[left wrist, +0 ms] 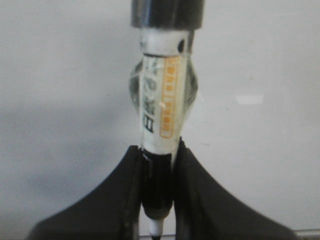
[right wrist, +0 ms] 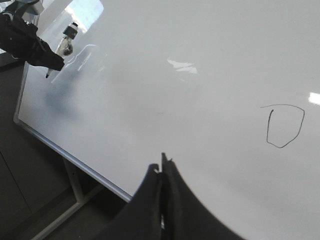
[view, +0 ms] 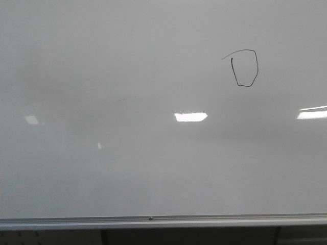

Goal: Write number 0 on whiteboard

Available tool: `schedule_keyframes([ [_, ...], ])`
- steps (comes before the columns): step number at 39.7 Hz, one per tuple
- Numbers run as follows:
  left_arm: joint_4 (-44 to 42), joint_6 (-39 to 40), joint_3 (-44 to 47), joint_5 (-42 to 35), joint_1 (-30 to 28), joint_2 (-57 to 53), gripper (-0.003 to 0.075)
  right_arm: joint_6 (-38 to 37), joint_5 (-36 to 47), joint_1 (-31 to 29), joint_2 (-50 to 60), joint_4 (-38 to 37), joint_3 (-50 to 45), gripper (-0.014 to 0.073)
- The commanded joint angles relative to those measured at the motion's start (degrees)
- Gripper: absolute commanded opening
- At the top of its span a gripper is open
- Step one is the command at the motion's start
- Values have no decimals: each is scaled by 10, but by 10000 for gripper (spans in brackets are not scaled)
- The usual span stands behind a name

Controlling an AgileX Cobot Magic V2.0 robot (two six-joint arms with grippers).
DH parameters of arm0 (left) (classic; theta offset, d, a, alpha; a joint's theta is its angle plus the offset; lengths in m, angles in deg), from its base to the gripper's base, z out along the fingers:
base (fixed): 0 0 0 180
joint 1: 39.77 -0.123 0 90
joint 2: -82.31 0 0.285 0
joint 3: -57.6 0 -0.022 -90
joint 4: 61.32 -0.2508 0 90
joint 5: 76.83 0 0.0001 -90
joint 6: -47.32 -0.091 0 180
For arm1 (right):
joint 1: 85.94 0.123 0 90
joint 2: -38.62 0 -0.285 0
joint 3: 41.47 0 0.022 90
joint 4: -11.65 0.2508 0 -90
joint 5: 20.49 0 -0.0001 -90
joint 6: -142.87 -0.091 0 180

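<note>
Glossy white-grey board fills nearly all of my front camera: the large whiteboard (view: 127, 168) with a silver metal rail (view: 153, 220) along its lower edge and a few bright rectangular reflections (view: 190, 117) across its middle. Neither arm shows in that view.

Starting on the left, my left gripper (left wrist: 157, 200) has its black fingers (left wrist: 125, 190) closed on a white marker pen (left wrist: 162, 105) with an orange-and-white label; the pen stands lengthwise between them, its dark cap end away from the fingers and its narrow tip poking out just below the pads. From the right wrist camera I see this same gripper (right wrist: 47, 60) out near the far corner of the board, holding the marker (right wrist: 65, 42), which looks to be just clear of the surface, though I cannot be certain.

Moving right, my right gripper (right wrist: 162, 172) sits in front of the board with its dark fingers (right wrist: 150, 195) pressed together; I see nothing between them.

Furthest right is the number 0 (view: 246, 69), a thin black hand-drawn loop, angular and roughly D-shaped, with a fine curved tail off its top left. It sits in the board's upper right area, well apart from both grippers, and above the reflections
</note>
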Motion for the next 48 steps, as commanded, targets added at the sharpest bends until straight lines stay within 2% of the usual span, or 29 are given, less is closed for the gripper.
schedule_keyframes([
  [1, 20, 6, -19, -73, -1, 8, -19, 1, 34, 0, -4, 15, 15, -69],
  [18, 25, 6, -20, -123, -1, 83, -19, 1, 34, 0, -4, 15, 15, -69],
  [36, 25, 6, -20, -137, -1, 114, -8, 1, 34, 0, -4, 15, 14, -69],
  [41, 25, 6, -20, -137, -1, 114, 76, 1, 34, 0, -4, 15, 14, -69],
  [48, 25, 6, -20, -137, -1, 114, 326, 1, 34, 0, -4, 15, 14, -69],
])
